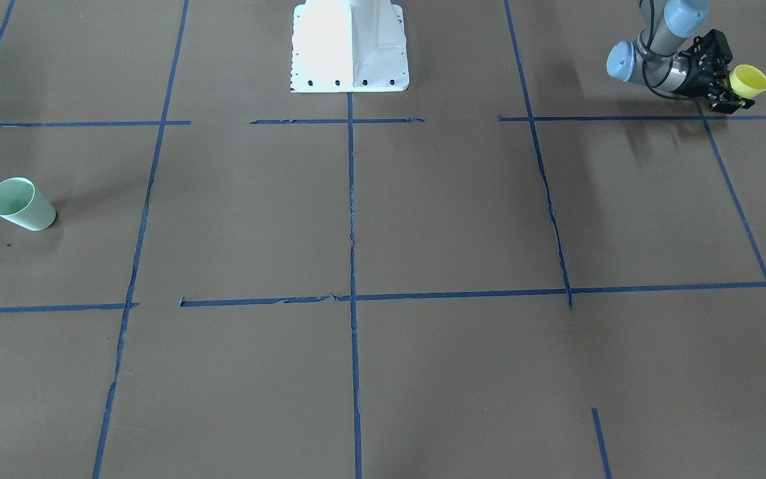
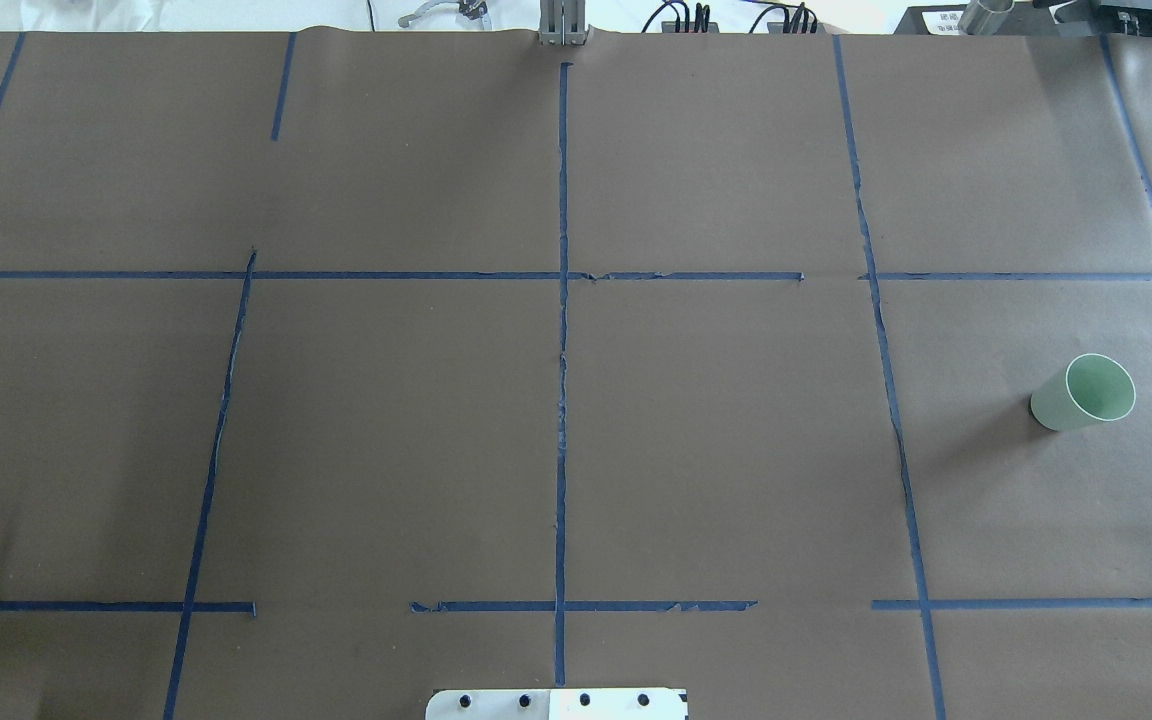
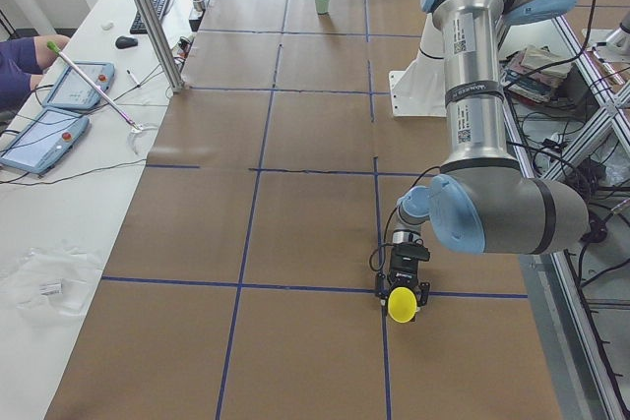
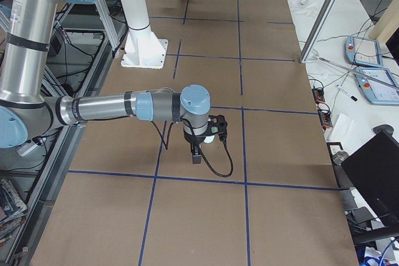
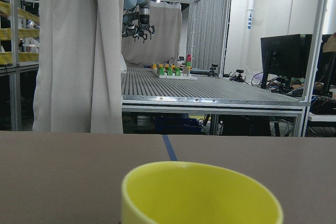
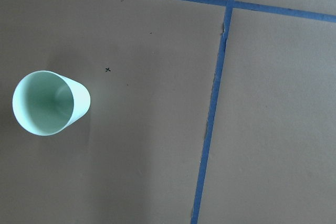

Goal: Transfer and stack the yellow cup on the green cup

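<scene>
The yellow cup [image 1: 750, 81] stands upright at the table's far left end, near the robot's side. My left gripper [image 1: 734, 85] lies low and level, with its jaws on either side of the cup, closed on it. The left wrist view shows the cup's rim [image 5: 202, 192] very close and a little right of centre. The green cup [image 2: 1086, 392] stands upright at the right end and also shows in the right wrist view [image 6: 47, 103] from above. My right gripper [image 4: 201, 149] points down over the table. It is open.
The brown table cover [image 2: 386, 430] carries a grid of blue tape lines [image 2: 562, 400]. The robot's white base [image 1: 350, 46] sits at the middle of the robot's side. Tablets and cables [image 3: 59, 105] lie on the white bench across the table.
</scene>
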`<state>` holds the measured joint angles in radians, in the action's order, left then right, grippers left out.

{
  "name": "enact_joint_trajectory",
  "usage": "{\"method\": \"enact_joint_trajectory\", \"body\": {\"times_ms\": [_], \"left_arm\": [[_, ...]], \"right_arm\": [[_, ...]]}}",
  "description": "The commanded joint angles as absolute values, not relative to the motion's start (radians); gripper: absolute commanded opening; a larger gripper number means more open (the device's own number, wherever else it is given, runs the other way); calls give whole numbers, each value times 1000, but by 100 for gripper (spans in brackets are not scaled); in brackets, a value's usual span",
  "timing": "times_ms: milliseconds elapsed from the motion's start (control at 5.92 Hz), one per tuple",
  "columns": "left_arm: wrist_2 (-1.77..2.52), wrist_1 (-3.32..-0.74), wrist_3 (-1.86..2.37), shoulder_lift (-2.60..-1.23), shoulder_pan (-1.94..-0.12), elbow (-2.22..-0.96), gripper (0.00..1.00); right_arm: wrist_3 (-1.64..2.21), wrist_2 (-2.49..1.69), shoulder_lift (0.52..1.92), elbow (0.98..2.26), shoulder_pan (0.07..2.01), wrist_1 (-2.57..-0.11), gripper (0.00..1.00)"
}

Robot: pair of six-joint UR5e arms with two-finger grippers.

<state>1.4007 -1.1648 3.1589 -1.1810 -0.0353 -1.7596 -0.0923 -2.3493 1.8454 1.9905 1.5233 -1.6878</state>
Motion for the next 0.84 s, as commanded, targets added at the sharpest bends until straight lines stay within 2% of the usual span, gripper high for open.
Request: {"method": "enact_joint_trajectory", "body": {"times_ms": [0,169,676], "left_arm": [[1396,-1166,3120,-1154,-41,-1767,58],[1322,-1172,3088,-1128,-54,-1767,58],[1000,-1363,2770,-1130,-376,-1744,58]], "right_arm": [[-91,-2350,1845,1988,1523,-1689,100],[-87,-2350,1845,1988,1523,-1689,100],[-87,-2353,1856,1983,1523,-1689,100]]}}
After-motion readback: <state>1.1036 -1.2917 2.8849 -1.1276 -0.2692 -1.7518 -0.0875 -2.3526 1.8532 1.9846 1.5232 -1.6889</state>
